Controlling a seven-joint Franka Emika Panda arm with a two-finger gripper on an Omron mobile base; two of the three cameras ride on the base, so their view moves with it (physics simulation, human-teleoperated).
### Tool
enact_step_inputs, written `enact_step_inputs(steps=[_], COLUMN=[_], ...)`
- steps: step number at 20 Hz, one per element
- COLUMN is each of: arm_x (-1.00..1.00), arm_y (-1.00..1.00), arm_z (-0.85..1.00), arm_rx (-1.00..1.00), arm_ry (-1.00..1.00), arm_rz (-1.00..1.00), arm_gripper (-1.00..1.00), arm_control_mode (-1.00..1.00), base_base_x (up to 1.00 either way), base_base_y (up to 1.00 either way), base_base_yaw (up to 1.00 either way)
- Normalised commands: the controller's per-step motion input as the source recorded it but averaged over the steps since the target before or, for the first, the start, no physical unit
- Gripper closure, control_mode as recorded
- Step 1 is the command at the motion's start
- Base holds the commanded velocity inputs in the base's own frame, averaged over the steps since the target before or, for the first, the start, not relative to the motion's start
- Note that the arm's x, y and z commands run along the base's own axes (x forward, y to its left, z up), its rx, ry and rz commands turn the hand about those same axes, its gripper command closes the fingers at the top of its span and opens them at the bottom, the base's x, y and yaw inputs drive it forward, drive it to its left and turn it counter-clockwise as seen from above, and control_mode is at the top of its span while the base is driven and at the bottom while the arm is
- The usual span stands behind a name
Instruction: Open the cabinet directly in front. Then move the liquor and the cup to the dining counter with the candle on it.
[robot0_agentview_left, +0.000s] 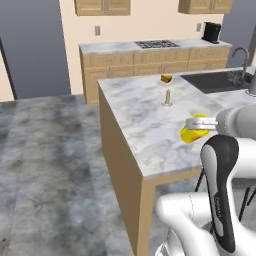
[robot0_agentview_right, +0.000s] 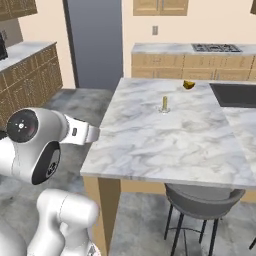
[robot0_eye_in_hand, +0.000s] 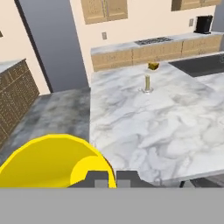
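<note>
Large island dining counter (robot0_agentview_left: 150, 125) with a white-grey veined marble top and tan wood sides, spreading ahead of the robot, smooth and flat, mostly bare. Beyond it, a light-wood base cabinet run (robot0_agentview_left: 150, 62) along the cream wall, topped in the same marble with a dark stove grate. Close in, a white jointed robot arm (robot0_agentview_left: 235, 122) reaching level over the near end of the marble. At its tip, the two-finger gripper (robot0_agentview_left: 196, 123) closed tight on the rim of a small bright yellow cup (robot0_agentview_left: 192, 132), glossy and round, carried tipped on its side, open mouth looming large in the hand view; probably held this way simply because the rim was the easiest edge to pinch. Farther along the marble, well apart from the cup, a thin upright pale-yellow candle (robot0_agentview_left: 167, 97) on a small clear base, marking this counter as the drop-off. Smallest, a little yellow-brown object (robot0_agentview_left: 166, 79) behind the candle, too small to identify.
</note>
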Motion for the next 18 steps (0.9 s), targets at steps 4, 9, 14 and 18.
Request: enact_step_inputs(steps=[4, 9, 14, 18], arm_x=[0.0, 0.0, 0.15, 0.44], arm_y=[0.0, 0.0, 0.0, -0.01], arm_z=[0.0, 0.0, 0.0, -0.01], arm_rx=[0.0, 0.0, 0.0, 0.0], arm_ry=[0.0, 0.0, 0.09, 0.47], arm_rz=[0.0, 0.0, 0.0, -0.02], arm_gripper=[1.0, 1.0, 1.0, 1.0], arm_control_mode=[1.0, 1.0, -1.0, -1.0], base_base_x=[0.72, 0.53, 0.24, 0.0], base_base_y=[0.0, 0.0, 0.0, 0.0], base_base_yaw=[0.09, 0.04, 0.0, 0.0])
